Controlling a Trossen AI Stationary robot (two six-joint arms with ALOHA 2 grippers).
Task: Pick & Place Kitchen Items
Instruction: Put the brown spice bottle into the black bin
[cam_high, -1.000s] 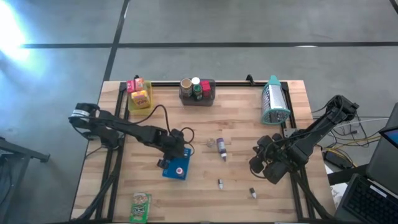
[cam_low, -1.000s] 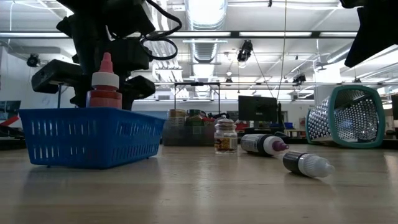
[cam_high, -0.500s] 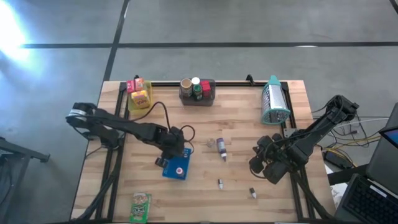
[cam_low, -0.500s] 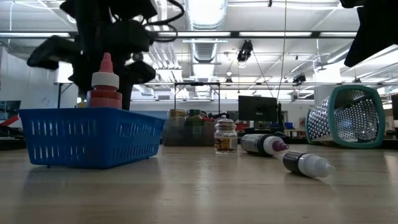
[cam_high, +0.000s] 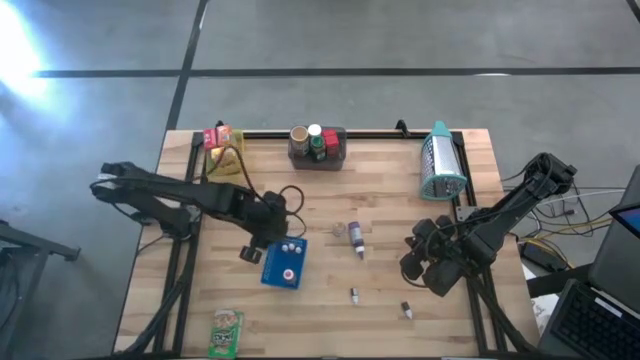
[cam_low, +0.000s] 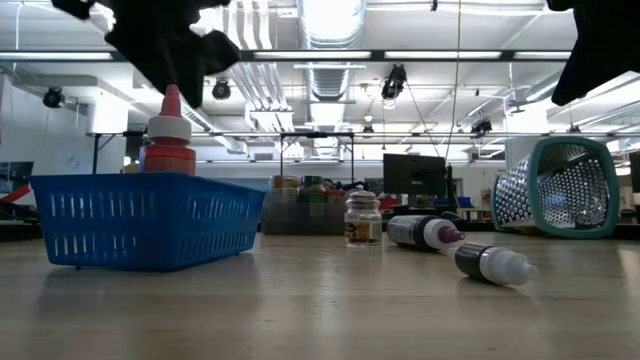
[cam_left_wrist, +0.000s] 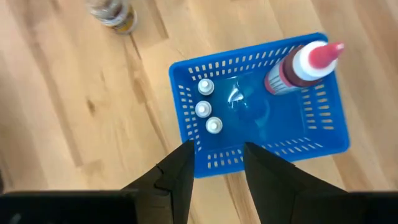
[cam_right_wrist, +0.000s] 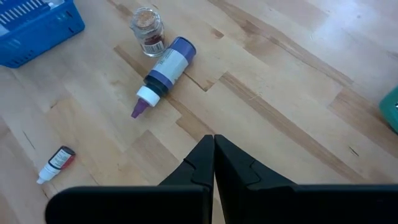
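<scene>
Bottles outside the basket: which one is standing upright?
The small glass jar with the speckled contents. It stands upright on its base; the blue-labelled bottle beside it and the tiny red-labelled bottle both lie on their sides.

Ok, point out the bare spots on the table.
Bare wood lies between the blue basket and the yellow bin, and between the purple-capped bottle and the grater. Crowded around that bottle.

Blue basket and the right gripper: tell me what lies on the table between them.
In the high view, a small glass jar and a lying purple-capped bottle sit between the blue basket and the right gripper.
</scene>
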